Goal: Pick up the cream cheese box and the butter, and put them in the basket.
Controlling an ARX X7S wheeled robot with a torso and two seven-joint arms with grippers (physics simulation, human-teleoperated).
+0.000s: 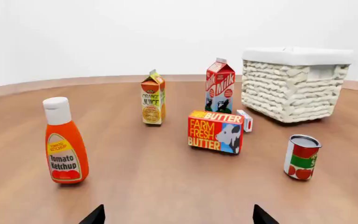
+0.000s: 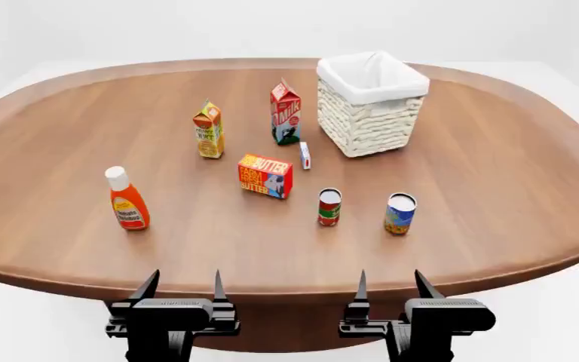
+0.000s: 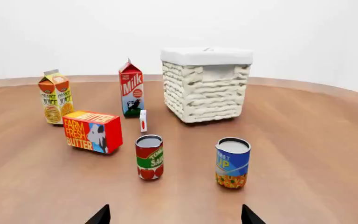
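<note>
The cream cheese box [image 2: 304,155] is a tiny white box standing between the butter and the basket; it also shows in the left wrist view [image 1: 245,121] and the right wrist view [image 3: 143,121]. The butter [image 2: 265,175] is a red-orange box near the table's middle, seen also in the left wrist view [image 1: 216,132] and the right wrist view [image 3: 92,131]. The wicker basket [image 2: 370,121] stands at the back right, seen also in both wrist views [image 1: 294,91] [image 3: 205,91]. My left gripper [image 2: 182,288] and right gripper [image 2: 388,285] are open and empty at the table's near edge.
A ketchup bottle [image 2: 127,200] stands at the left. An orange juice carton [image 2: 208,130] and a milk carton [image 2: 286,113] stand behind the butter. A tomato can [image 2: 329,207] and a blue-yellow can [image 2: 400,213] stand in front right. The round wooden table [image 2: 491,188] has its near edge by my grippers.
</note>
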